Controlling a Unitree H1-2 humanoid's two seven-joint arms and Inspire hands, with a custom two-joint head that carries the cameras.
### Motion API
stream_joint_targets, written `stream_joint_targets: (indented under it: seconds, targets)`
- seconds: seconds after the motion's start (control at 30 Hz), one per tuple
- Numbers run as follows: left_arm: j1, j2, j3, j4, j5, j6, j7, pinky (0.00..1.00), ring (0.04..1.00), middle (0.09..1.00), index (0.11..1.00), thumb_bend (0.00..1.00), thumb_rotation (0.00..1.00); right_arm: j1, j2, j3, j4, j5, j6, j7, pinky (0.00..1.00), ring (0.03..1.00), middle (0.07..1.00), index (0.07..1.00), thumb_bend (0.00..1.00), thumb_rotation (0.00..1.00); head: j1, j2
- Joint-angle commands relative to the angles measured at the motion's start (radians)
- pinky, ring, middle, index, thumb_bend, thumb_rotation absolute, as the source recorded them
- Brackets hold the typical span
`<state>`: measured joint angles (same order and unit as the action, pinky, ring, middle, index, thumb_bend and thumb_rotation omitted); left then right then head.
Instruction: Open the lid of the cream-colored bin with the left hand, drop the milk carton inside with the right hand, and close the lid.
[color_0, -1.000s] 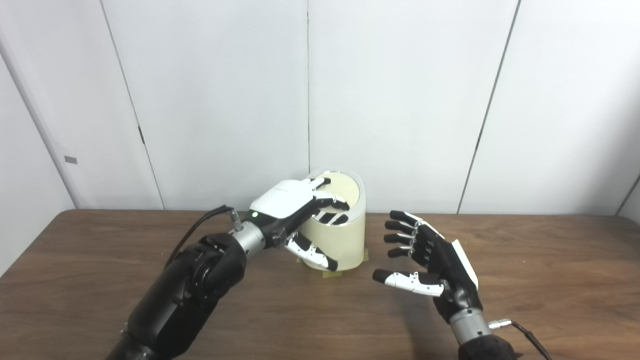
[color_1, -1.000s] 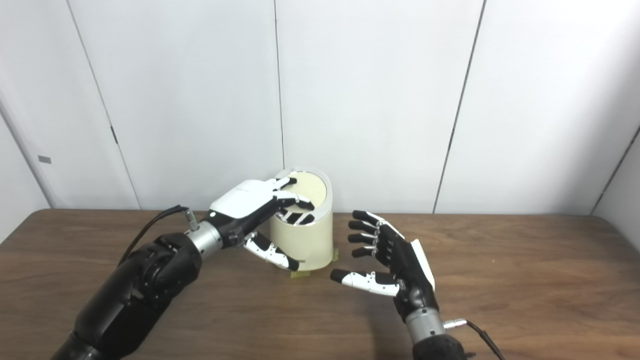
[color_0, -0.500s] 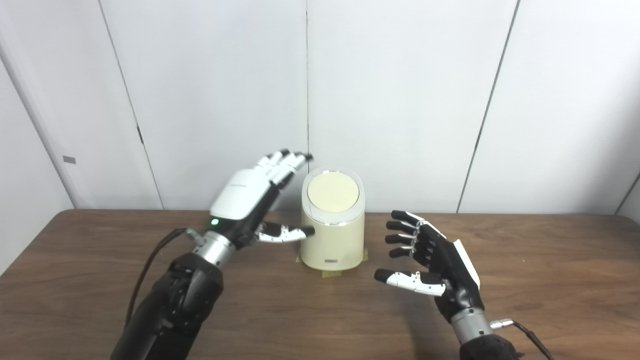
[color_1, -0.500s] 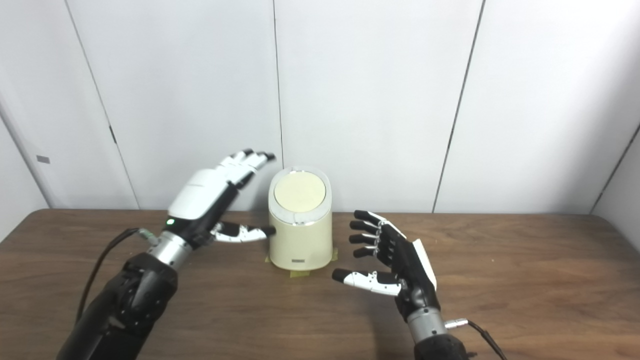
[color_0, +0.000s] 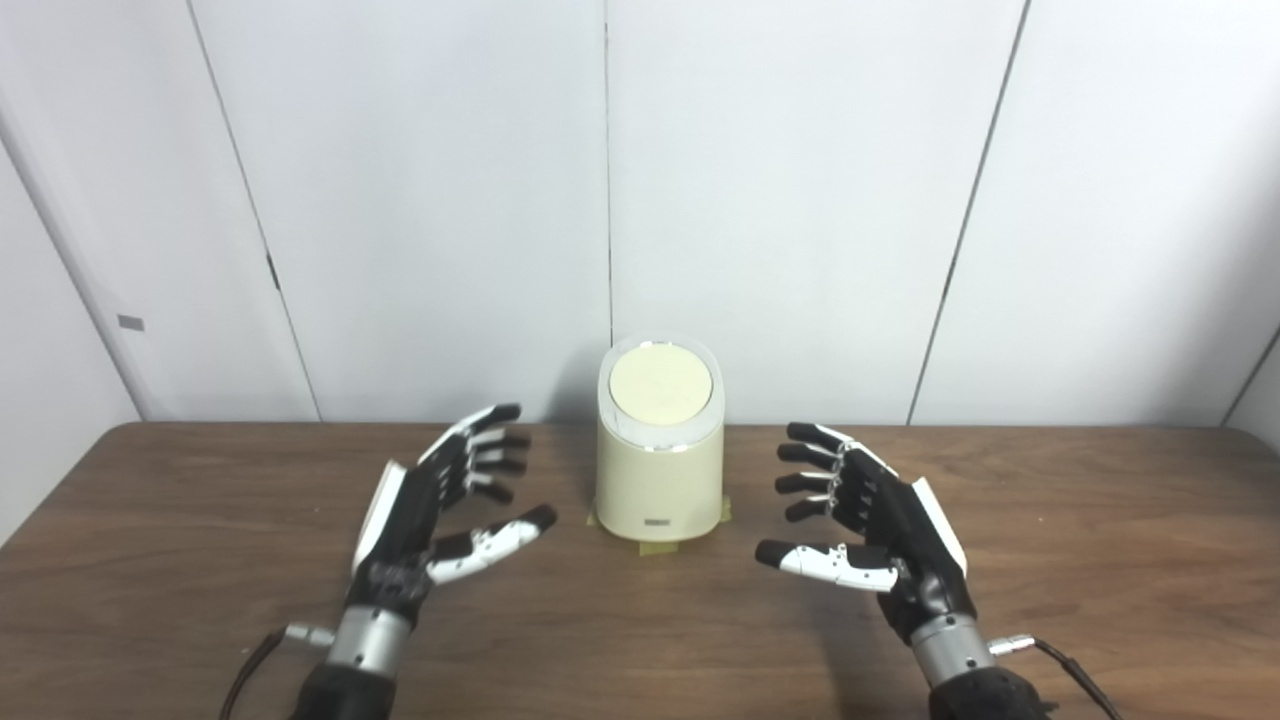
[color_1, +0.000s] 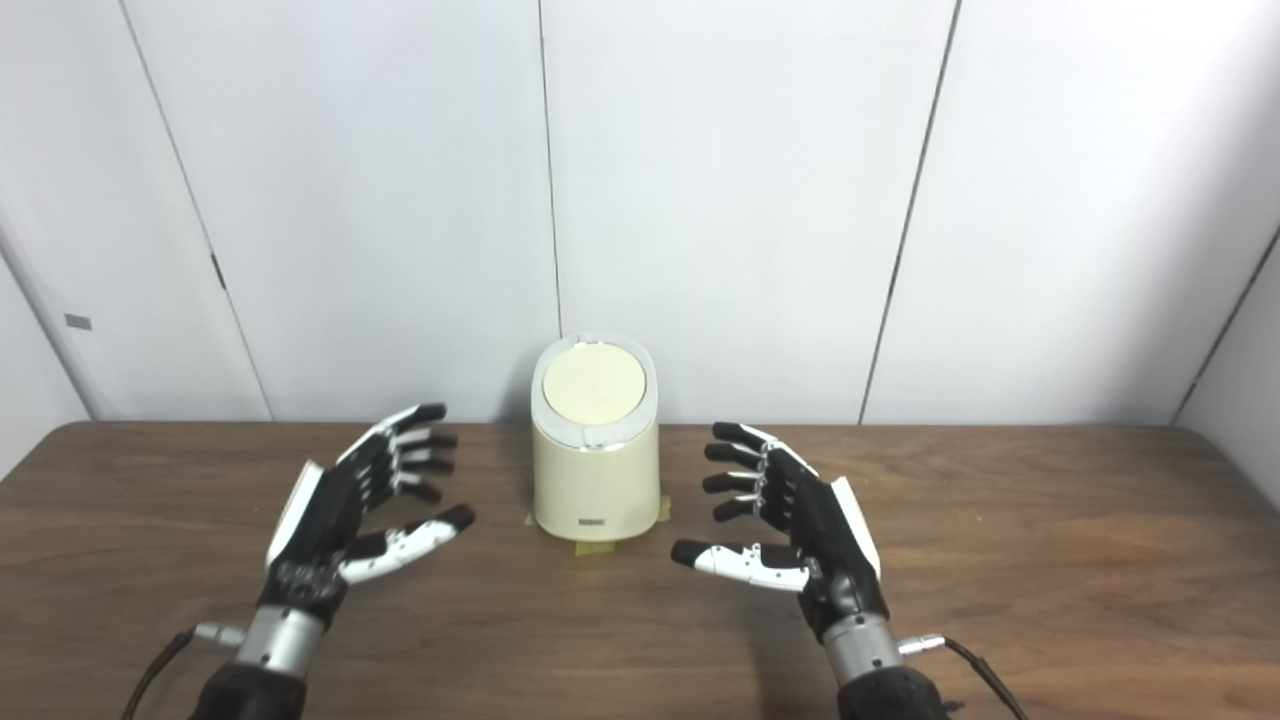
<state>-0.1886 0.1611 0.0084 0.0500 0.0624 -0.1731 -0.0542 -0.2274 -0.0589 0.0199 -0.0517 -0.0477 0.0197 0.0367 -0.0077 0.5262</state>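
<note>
The cream-coloured cylindrical plastic bin (color_0: 659, 470) stands on the brown wooden table (color_0: 1100, 560), lid (color_0: 661, 385) closed. The left hand (color_0: 432, 510) and right hand (color_0: 880, 520) flank it, fingers spread, empty.

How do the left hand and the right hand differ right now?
The left hand sits left of the bin, palm facing right; the right hand sits right of it, palm facing left. Both are open, empty, and apart from the bin.
</note>
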Motion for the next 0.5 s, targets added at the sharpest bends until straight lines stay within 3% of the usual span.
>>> stream_joint_targets:
  seconds: [0.0,0.47]
  targets:
    - [-0.022,0.001,0.011,-0.01,-0.024,-0.036,-0.002,0.56,0.618,0.672,0.745,0.71,0.21,-0.02,0.003,-0.008,-0.015,0.003,-0.061,-0.011,0.53,0.653,0.731,0.751,0.76,0.07,-0.002,0.0]
    - [0.001,-0.003,0.018,-0.003,-0.047,-0.034,-0.005,0.57,0.642,0.71,0.752,0.71,0.2,-0.001,0.01,-0.005,-0.023,-0.013,-0.056,-0.027,0.54,0.689,0.742,0.743,0.74,0.11,0.001,-0.001]
